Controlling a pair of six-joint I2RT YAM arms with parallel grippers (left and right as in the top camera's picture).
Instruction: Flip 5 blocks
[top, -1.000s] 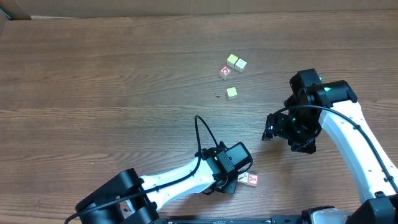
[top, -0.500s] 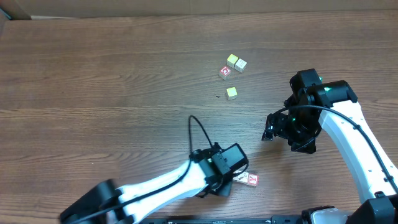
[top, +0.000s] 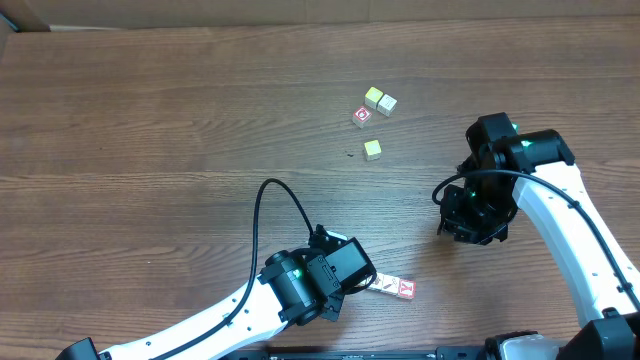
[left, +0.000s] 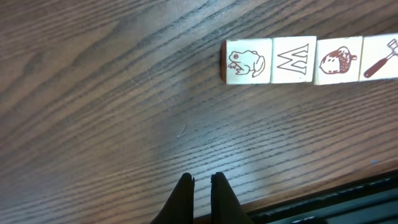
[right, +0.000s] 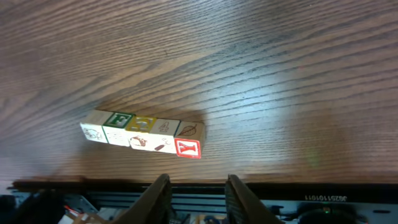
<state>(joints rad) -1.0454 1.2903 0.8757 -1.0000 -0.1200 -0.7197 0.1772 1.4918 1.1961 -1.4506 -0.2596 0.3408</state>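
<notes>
Wooden blocks (top: 398, 288) lie in one touching row at the lower centre of the overhead view, and the left arm's wrist covers part of the row. Your left wrist view shows four of them along its upper right, starting with the frog-faced block (left: 247, 61). Your right wrist view shows five, left of centre, ending in the red-marked block (right: 188, 148). You cannot tell from these faces which blocks count as flipped, so treat all five as outstanding.

Tool state:
- **Left gripper** (left: 202, 186): fingers pressed together with nothing between them, at the bottom centre of its view, apart from the row.
- **Right gripper** (right: 198, 191): fingers apart and holding nothing, at the bottom of its view, with the row above and to the left.

Hazards, as judged:
1. The blocks touch side to side. Fingers closing on one are likely to catch its neighbour, dragging or tipping it and undoing a face.
2. The row sits near the table edge (right: 280, 183) at the bottom of both wrist views. A push that way could send a block off.
3. The left fingers must part before any descent, or they will land on a block and skid it.
4. Both cameras face the same row, so two arms closing on it risk contact.

The yellow-topped cubes (top: 373, 97) at upper centre are not yours to touch.
</notes>
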